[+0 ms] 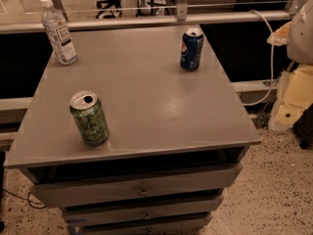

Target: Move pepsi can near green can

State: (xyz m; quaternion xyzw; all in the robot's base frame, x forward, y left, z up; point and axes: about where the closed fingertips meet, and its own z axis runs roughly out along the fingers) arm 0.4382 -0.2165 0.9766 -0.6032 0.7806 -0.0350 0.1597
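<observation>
pepsi can (191, 49): dark blue aluminium drink can with a round logo, upright at the upper right of the grey surface (146, 97).
green can (89, 118): green aluminium drink can with pale scribbles, upright at lower left.
Gap: the two cans stand well apart, on a diagonal.
plastic bottle (57, 32): clear, white-capped, upper left.
tool: mine, outside the frame; I cannot tell its state.
Progress: by my judgement nothing is done; reaching, gripping, carrying and setting down remain.
</observation>
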